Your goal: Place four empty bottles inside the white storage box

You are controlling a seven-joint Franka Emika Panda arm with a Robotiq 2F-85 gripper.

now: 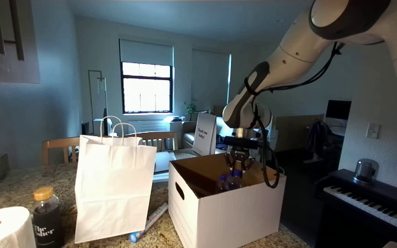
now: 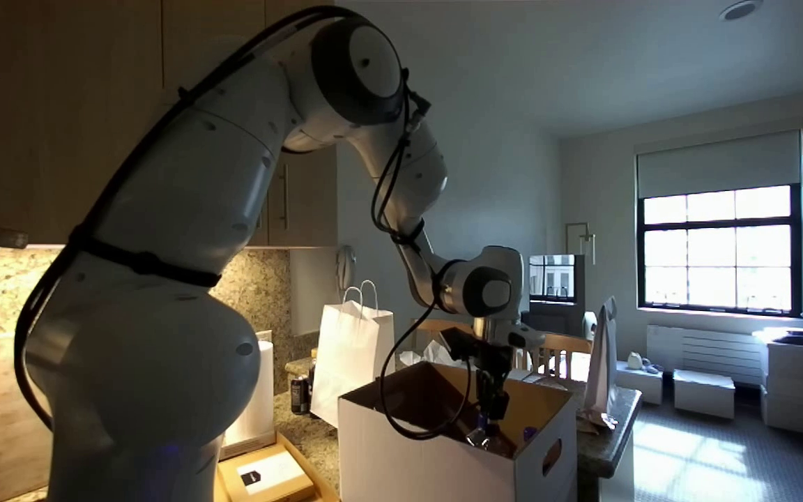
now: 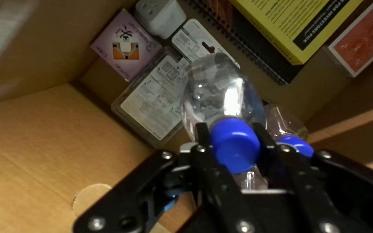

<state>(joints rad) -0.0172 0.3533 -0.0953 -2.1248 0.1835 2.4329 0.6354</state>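
The white storage box (image 1: pixel 240 220) stands on the counter, also in an exterior view (image 2: pixel 422 457); its brown inside wall (image 3: pixel 44 139) shows in the wrist view. My gripper (image 1: pixel 237 168) reaches down inside the box, fingers pointing down. In the wrist view the gripper (image 3: pixel 231 129) is shut on the blue cap of a clear bottle (image 3: pixel 220 90), also visible in both exterior views (image 1: pixel 235 183) (image 2: pixel 479 438). A second blue-capped bottle (image 3: pixel 283 123) is beside it in the box, also in an exterior view (image 1: pixel 222 184). Clear plastic (image 3: pixel 253 178) shows below the held cap, mostly hidden.
In the box lie a yellow box (image 3: pixel 290 26), a purple box (image 3: pixel 125 45), a clear package (image 3: pixel 152 97), a white adapter (image 3: pixel 160 16) and red cards (image 3: pixel 364 38). A white paper bag (image 1: pixel 115 193), dark jar (image 1: pixel 47 220), paper roll (image 1: pixel 10 230) and tube (image 1: pixel 153 218) stand nearby.
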